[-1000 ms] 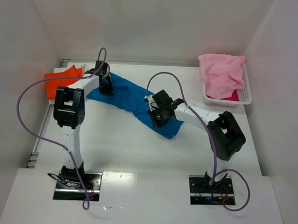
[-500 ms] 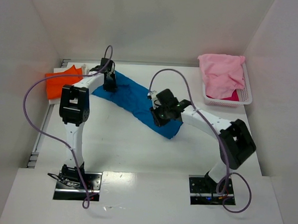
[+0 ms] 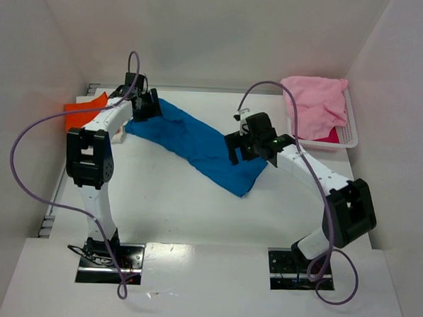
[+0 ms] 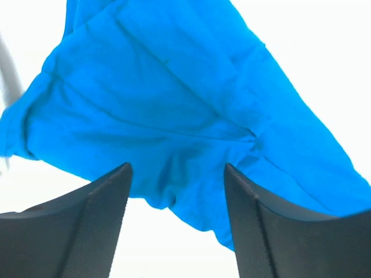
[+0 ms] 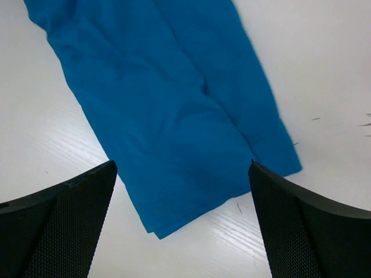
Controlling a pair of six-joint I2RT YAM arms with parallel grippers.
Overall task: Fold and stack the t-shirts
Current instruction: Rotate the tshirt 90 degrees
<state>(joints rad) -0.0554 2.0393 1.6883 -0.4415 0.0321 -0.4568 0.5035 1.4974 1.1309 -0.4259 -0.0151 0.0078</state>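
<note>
Both arms have let go and lifted off since a second ago: the left gripper [image 4: 175,168] has drawn back toward the far left, the right gripper [image 5: 182,171] has swung out to the right, and each now has its fingers spread with nothing between them. You can see it plainly in the wrist views, only cloth and tabletop below the gaps.

And there lies the blue t-shirt [image 3: 198,140], released on the table [image 3: 159,212] as a long narrow band, running from the far left down to the centre right, lying flatter than before. The orange t-shirt [image 3: 82,113] sits at the far left edge, just beside the blue one's end; the pink t-shirt [image 3: 314,103] is heaped in the white basket [image 3: 349,139] at the far right.

This is soft, light cotton, folks: it will sag, crease and drag along the surface rather than hold a shape. My read is that the best hold is a pinch at the corners of one short end, both layers together, each arm on one corner, so the band folds over evenly. Grab only the top layer and the fold likely peels open.
</note>
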